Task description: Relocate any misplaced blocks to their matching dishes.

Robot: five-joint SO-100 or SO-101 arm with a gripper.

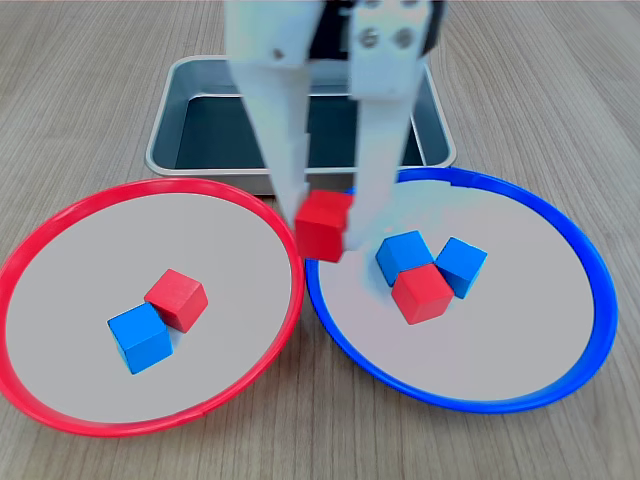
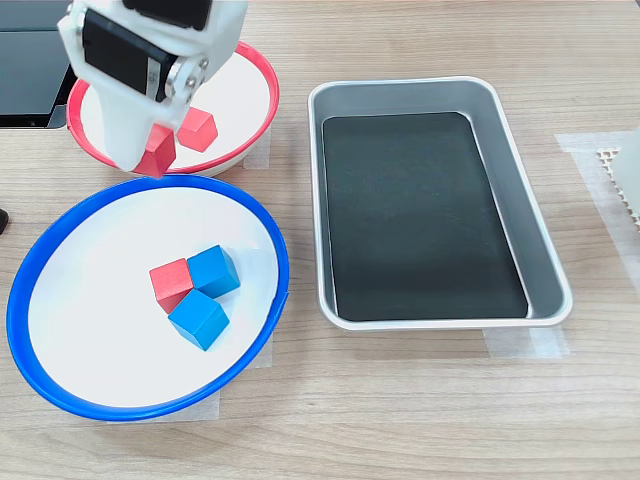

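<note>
My white gripper (image 1: 325, 218) is shut on a red block (image 1: 323, 226), held above the place where the two dishes' rims meet. The second exterior view shows the same held red block (image 2: 157, 152) in the gripper (image 2: 150, 158). The red-rimmed dish (image 1: 220, 230) holds one red block (image 1: 177, 298) touching one blue block (image 1: 140, 338). In the blue-rimmed dish (image 1: 520, 300) lie two blue blocks (image 1: 403, 254) (image 1: 461, 265) and a red block (image 1: 421, 293), all touching. In the second exterior view the arm hides part of the red-rimmed dish (image 2: 240, 95).
A rectangular grey metal tray (image 1: 165, 150) with a dark bottom stands behind the dishes, with nothing in it; it lies at the second exterior view's right (image 2: 540, 260). The wooden table surrounds everything. A dark object (image 2: 25, 60) sits at the second exterior view's top left edge.
</note>
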